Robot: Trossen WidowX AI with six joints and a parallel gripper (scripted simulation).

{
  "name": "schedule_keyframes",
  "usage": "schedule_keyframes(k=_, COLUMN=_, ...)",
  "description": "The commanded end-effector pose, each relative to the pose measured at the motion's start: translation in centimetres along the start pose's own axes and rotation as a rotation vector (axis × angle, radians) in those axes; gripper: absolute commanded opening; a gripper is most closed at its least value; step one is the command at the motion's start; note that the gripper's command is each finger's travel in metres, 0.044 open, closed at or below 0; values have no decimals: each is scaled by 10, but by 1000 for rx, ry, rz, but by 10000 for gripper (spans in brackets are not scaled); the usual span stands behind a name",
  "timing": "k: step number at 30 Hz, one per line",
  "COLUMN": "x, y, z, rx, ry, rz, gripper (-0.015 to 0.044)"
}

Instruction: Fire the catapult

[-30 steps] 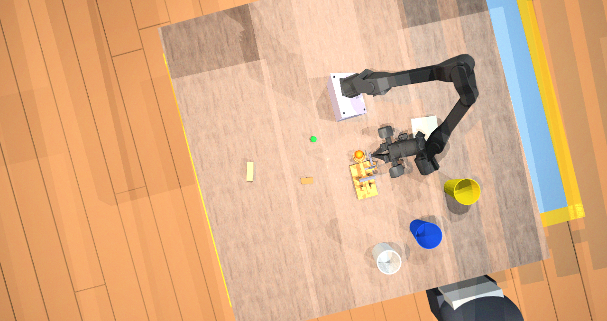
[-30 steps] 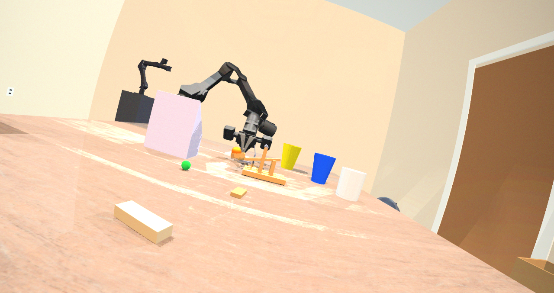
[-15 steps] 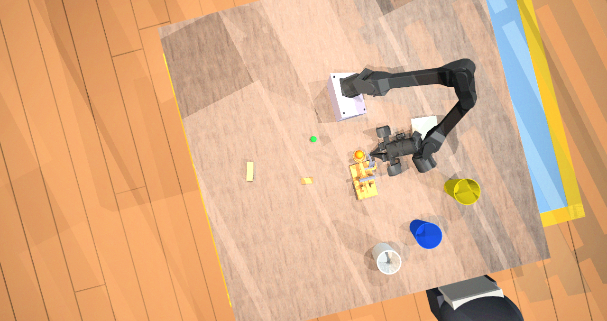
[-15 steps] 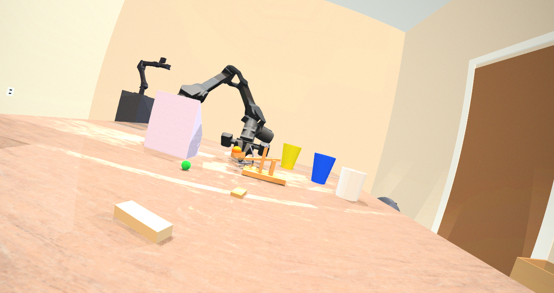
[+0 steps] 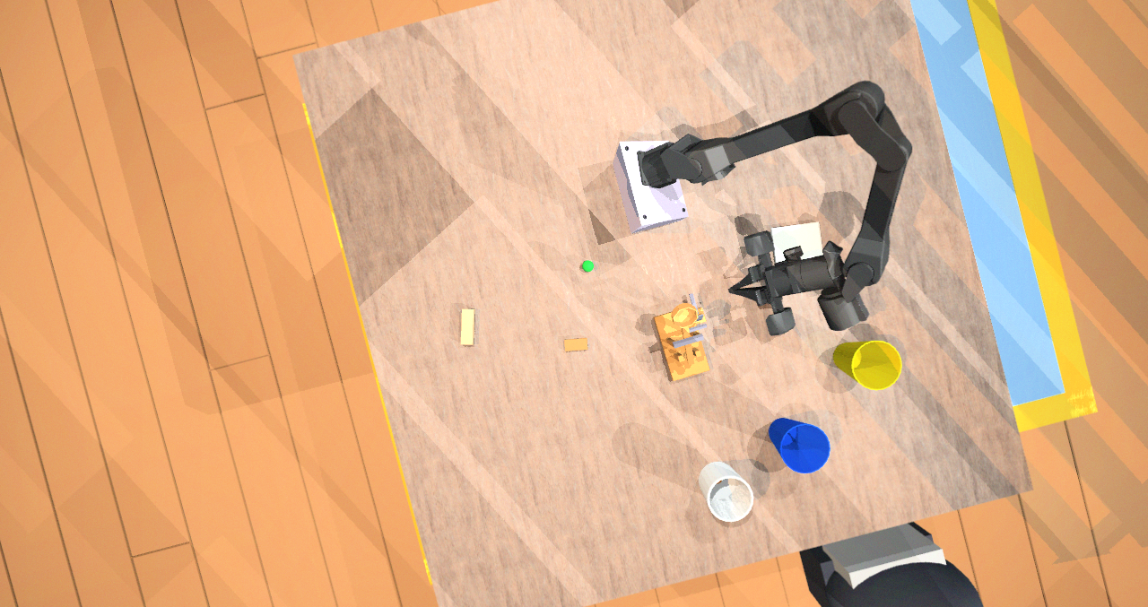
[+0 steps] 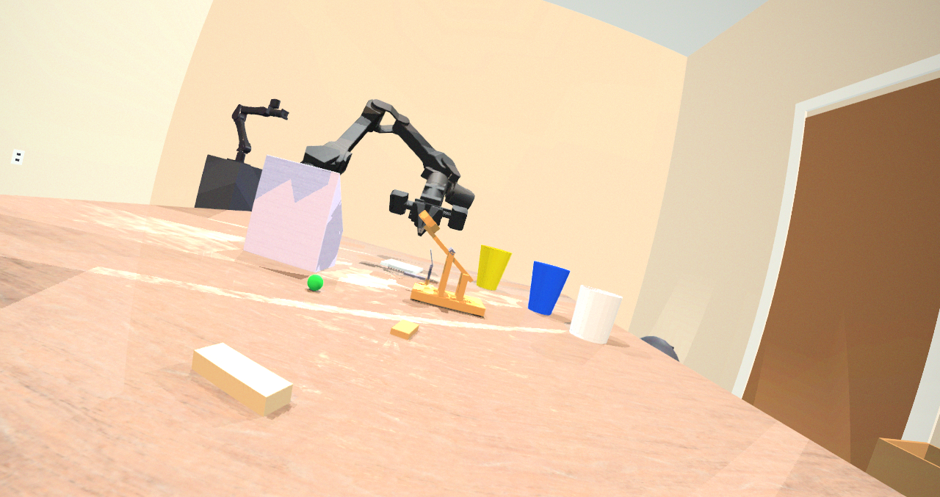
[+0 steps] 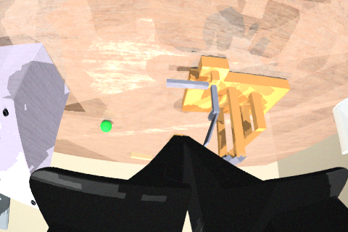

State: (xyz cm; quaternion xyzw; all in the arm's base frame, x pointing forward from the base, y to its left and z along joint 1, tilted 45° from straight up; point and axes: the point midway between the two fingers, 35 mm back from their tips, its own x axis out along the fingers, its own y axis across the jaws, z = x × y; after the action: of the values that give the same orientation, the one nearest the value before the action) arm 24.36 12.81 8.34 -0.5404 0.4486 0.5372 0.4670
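The orange catapult (image 5: 690, 368) (image 6: 453, 301) stands upright on the table, its throwing arm swung up. Its cup (image 6: 428, 222) is raised, with no ball seen in it. Grey trigger bars (image 7: 186, 83) show at its side in the wrist view. No orange ball is visible in any view. The white mug (image 5: 709, 481) (image 6: 595, 314) (image 7: 341, 130) stands upright; no orange shows in its visible interior, and its bottom is hard to make out. My gripper (image 5: 732, 289) (image 6: 421, 233) (image 7: 180, 142) is shut and empty, above the table beside the catapult's cup end.
A blue cup (image 5: 804, 449) (image 6: 546, 289) and a yellow cup (image 5: 876, 366) (image 6: 491, 268) stand near the mug. A small green ball (image 5: 587, 266) (image 6: 315, 283) (image 7: 106, 126), a pale block (image 5: 466, 327) and a small flat block (image 5: 575, 345) lie on the table. My arm's pale pedestal (image 6: 288, 218) stands behind the green ball.
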Motion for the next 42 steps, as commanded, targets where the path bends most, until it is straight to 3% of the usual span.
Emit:
schedule_keyframes(k=1, x=-25, y=4, z=-8, rx=-9, ry=-2, rz=-12, gripper=0)
schedule_keyframes(k=2, x=-9, y=-1, z=-2, rx=6, ry=-5, rz=-10, gripper=26)
schedule_keyframes(k=18, x=-15, y=-85, z=-10, rx=472, ry=-229, rz=-39, gripper=440)
schedule_keyframes(k=42, x=-23, y=-214, z=-75, rx=1176, ry=-638, rz=-5, gripper=440)
